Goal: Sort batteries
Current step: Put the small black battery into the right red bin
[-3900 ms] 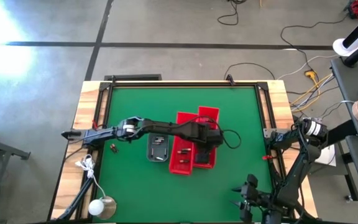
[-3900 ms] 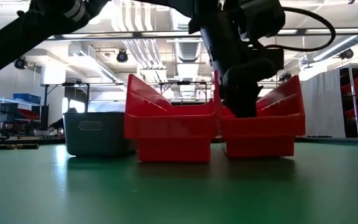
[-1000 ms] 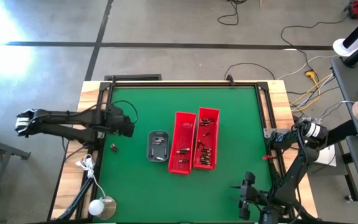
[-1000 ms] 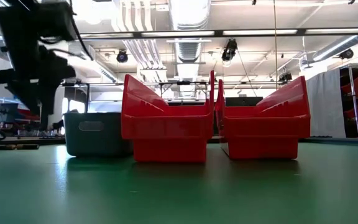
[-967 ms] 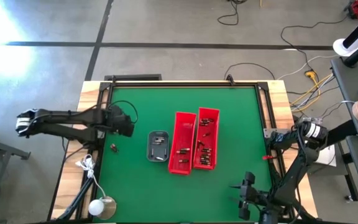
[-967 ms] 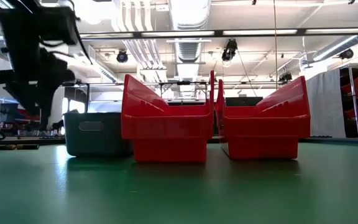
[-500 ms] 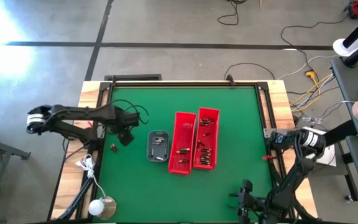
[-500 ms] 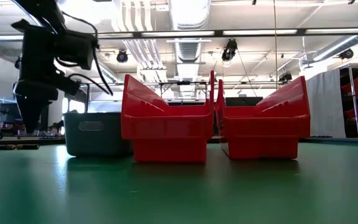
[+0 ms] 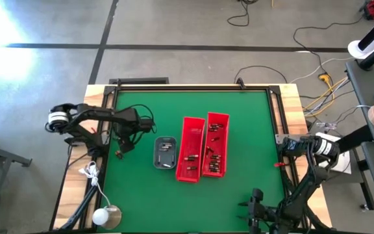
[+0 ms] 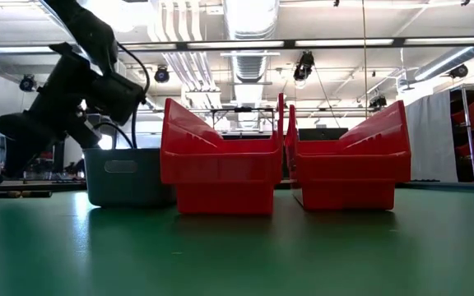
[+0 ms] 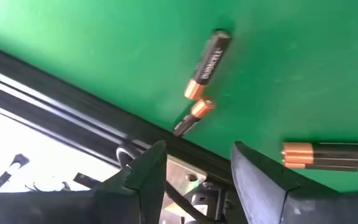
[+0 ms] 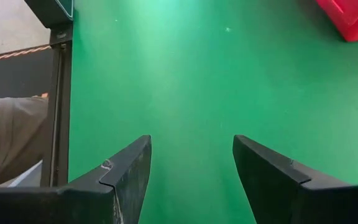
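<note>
My left gripper (image 11: 194,171) hangs with fingers part open over three loose batteries (image 11: 207,64) (long axes differing) beside the table's black edge rail (image 11: 67,99).

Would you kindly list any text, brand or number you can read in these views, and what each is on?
Upper battery near the table edge: printing along its dark body, reading DURACELL.
Other two batteries: no legible marks.
Red bins and grey tray: no text visible.
Nothing else is readable.

two red bins (image 9: 204,147) side by side | grey tray (image 9: 165,153) just left | green table (image 9: 245,123) | possibly a lamp (image 9: 106,216) off-mat
</note>
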Controlling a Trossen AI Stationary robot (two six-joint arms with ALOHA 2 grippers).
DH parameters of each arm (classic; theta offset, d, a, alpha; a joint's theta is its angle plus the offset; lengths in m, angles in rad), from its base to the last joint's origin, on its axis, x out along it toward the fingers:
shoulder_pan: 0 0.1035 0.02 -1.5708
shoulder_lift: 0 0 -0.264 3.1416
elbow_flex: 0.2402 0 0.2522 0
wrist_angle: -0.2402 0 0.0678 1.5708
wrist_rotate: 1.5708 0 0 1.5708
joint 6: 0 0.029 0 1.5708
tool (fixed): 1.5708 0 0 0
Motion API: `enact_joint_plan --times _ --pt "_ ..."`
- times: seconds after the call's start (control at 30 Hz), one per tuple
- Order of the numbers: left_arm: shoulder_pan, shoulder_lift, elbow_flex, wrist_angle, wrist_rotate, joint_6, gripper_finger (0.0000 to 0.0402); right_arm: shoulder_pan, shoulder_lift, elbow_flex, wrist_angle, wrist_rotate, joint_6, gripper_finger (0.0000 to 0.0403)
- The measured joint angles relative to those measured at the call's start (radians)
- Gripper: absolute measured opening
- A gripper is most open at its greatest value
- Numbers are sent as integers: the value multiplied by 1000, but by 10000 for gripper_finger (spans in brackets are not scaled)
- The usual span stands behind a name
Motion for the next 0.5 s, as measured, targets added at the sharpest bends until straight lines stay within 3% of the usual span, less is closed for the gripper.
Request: enact_joint_plan --times 0.3,0.5 --pt "12 10 38 35 39 54 157 0 0 0 -5 0 -12 219" --pt "10 21 104 70 31 327 157 0 0 0 -7 0 0 219"
